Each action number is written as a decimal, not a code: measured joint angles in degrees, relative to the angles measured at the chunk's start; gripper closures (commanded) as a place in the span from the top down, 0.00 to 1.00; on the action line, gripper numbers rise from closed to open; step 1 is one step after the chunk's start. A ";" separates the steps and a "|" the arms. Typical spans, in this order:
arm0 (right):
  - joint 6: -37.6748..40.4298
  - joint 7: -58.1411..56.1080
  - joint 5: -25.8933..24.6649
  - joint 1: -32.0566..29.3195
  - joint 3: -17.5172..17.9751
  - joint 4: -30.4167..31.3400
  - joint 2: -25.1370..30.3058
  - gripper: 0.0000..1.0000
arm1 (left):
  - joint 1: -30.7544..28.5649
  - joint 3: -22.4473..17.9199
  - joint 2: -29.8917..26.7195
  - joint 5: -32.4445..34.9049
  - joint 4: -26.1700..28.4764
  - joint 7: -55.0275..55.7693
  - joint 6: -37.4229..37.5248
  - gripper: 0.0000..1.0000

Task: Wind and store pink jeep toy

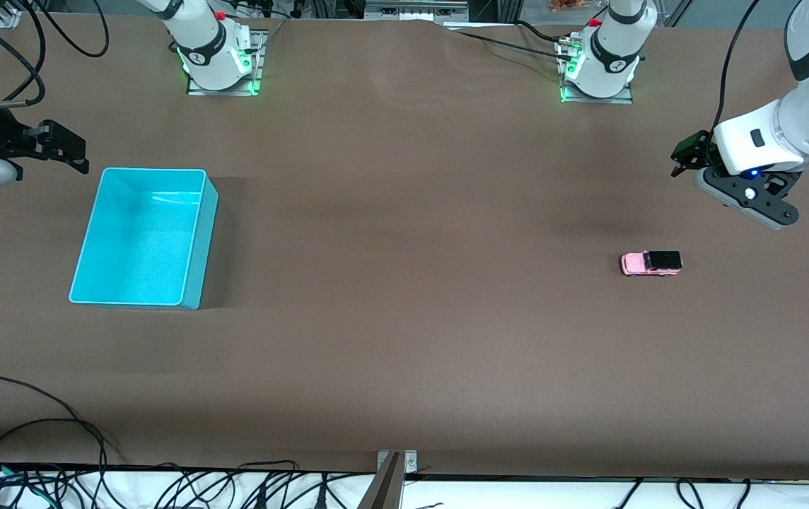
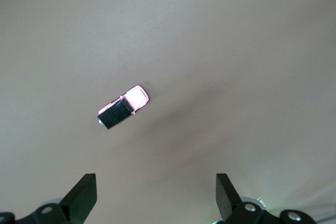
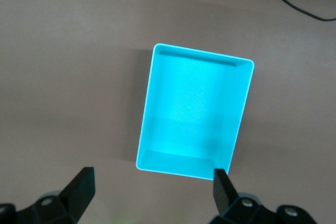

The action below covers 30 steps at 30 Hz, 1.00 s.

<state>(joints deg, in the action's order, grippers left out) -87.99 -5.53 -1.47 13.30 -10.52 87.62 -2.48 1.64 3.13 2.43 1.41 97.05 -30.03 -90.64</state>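
Left claw (image 1: pixel 687 154) hovers agape above pink jeep toy (image 1: pixel 650 264).

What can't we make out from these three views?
- pink jeep toy: too small in the front view to show any wind-up key or wheel detail; overexposed and soft in the left wrist view.
- left pincer: open; front view hides much of it under the arm's own wrist.
- right pincer: open; its arm is cut off by the front view's edge.
- turquoise bin: its inside looks bare; glare washes out floor detail.
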 measured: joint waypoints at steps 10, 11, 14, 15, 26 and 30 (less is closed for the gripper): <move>0.00 0.00 0.00 -0.02 0.00 0.00 0.00 1.00 | -0.66 -0.16 2.08 3.02 0.00 -19.63 -1.91 1.00; 0.00 0.00 0.00 -0.02 0.00 0.00 0.00 1.00 | -1.06 -0.17 2.48 3.02 0.00 -22.49 -2.69 1.00; 0.00 0.00 0.01 -0.02 0.00 0.00 0.00 1.00 | -2.92 -0.18 3.91 3.02 0.01 -29.84 -6.08 1.00; 0.00 0.00 0.01 -0.02 0.00 0.00 0.00 1.00 | -3.58 -0.19 4.39 3.02 0.01 -31.89 -7.09 1.00; 0.00 0.00 0.01 -0.03 -0.01 0.00 0.00 1.00 | -9.21 -0.26 12.79 3.02 0.69 -55.60 -17.55 1.00; 0.00 0.00 0.01 -0.04 -0.01 0.00 0.00 1.00 | -9.20 -0.12 15.69 3.22 1.64 -58.56 -20.07 1.00</move>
<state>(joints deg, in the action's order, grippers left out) -87.99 -5.53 -1.46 13.26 -10.53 87.62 -2.48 -7.56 3.01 18.12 4.63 98.70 -88.59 -110.70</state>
